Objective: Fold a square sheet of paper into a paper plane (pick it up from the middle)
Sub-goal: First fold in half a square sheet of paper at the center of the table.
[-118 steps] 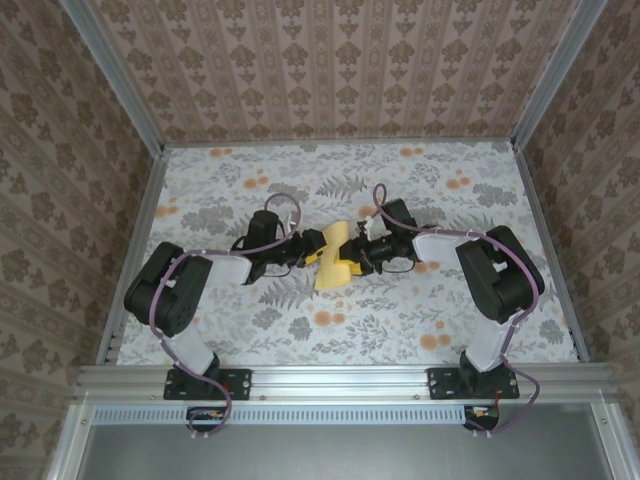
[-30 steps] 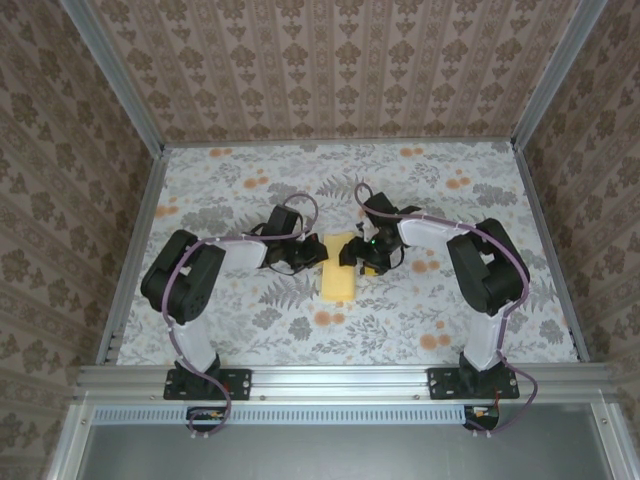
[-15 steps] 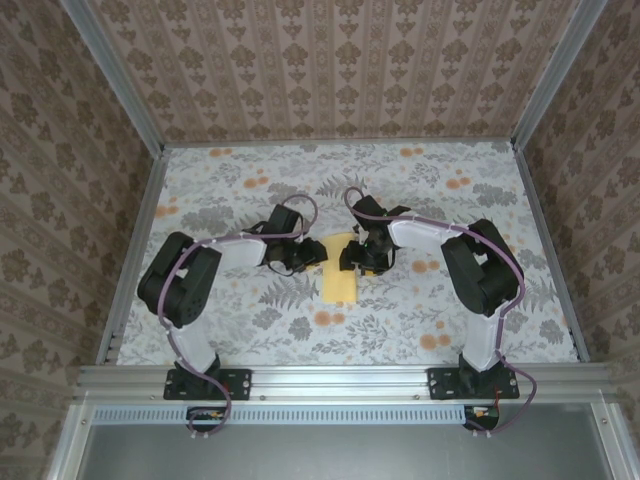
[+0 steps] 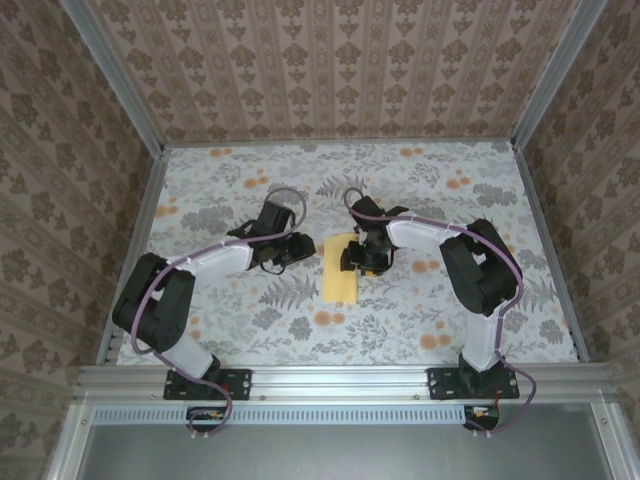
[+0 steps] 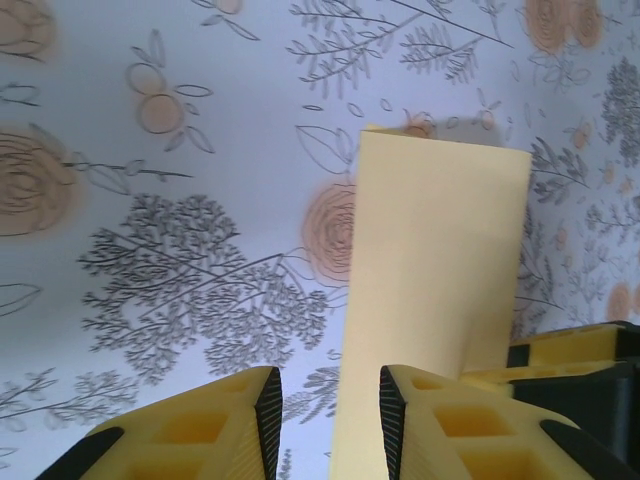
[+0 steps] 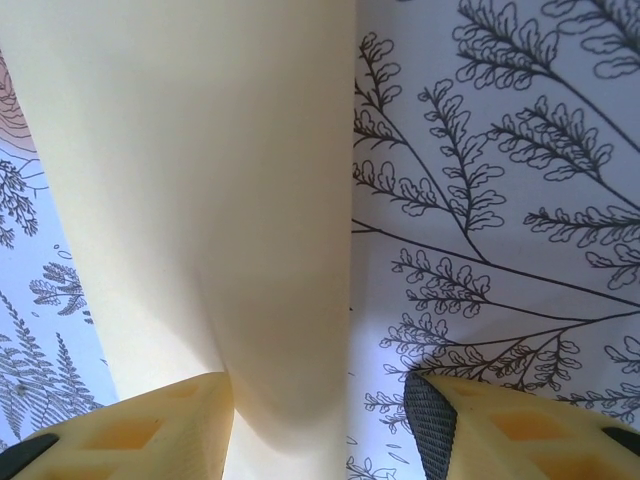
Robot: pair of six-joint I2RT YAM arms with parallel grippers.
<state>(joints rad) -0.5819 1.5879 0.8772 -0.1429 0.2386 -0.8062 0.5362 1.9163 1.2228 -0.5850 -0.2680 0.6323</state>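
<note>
Left tool (image 5: 327, 388) hangs open just beside the folded paper (image 4: 339, 274), gripping nothing. Right tool (image 6: 320, 392) is open astride the paper's far end, the sheet curling up against one finger (image 6: 165, 425). The paper lies mid-counter (image 4: 450, 310).

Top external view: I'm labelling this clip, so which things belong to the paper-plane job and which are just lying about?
Part of the job:
sheet of paper, folded into a narrow strip
left gripper, open beside it
right gripper, open at its far end

Just there:
floral table cover
patterned walls
metal frame
</note>
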